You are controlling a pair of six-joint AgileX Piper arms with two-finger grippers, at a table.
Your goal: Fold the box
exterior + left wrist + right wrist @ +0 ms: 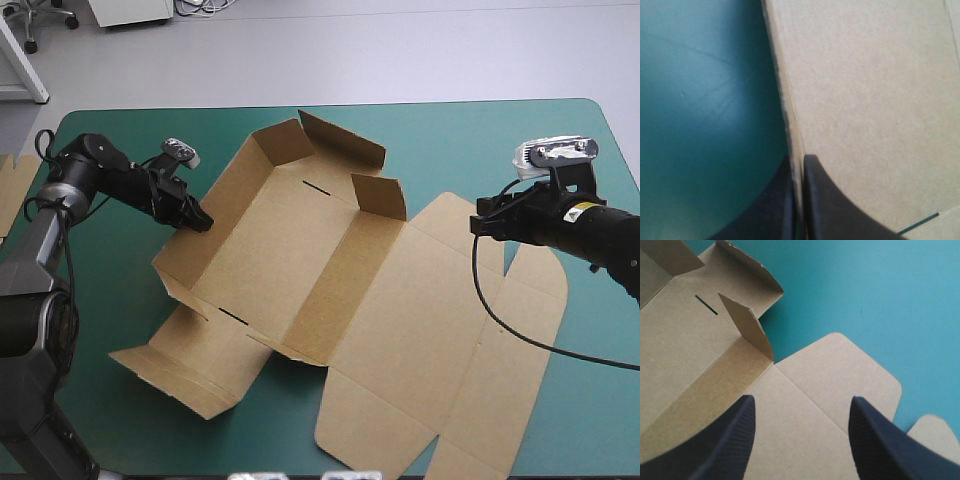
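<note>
A desk [455,140] with a teal-green cover fills the scene. Across its middle lies the box [330,290], a large cut sheet of brown board, partly raised. Its long left wall stands up, and so do the flaps at its far end. A short flap [380,195] rises beside the base's far right corner. The wide lid panel [440,330] lies flat, reaching toward the desk's near right. The left claw [200,222] is pressed together on the top edge of the raised left wall, one black finger on each side of the board. The right claw [478,225] hangs spread above the lid panel's far edge, holding nothing. An edge of more brown board [14,188] shows at the desk's left edge. Two thin slots [315,187] mark the box's base.
</note>
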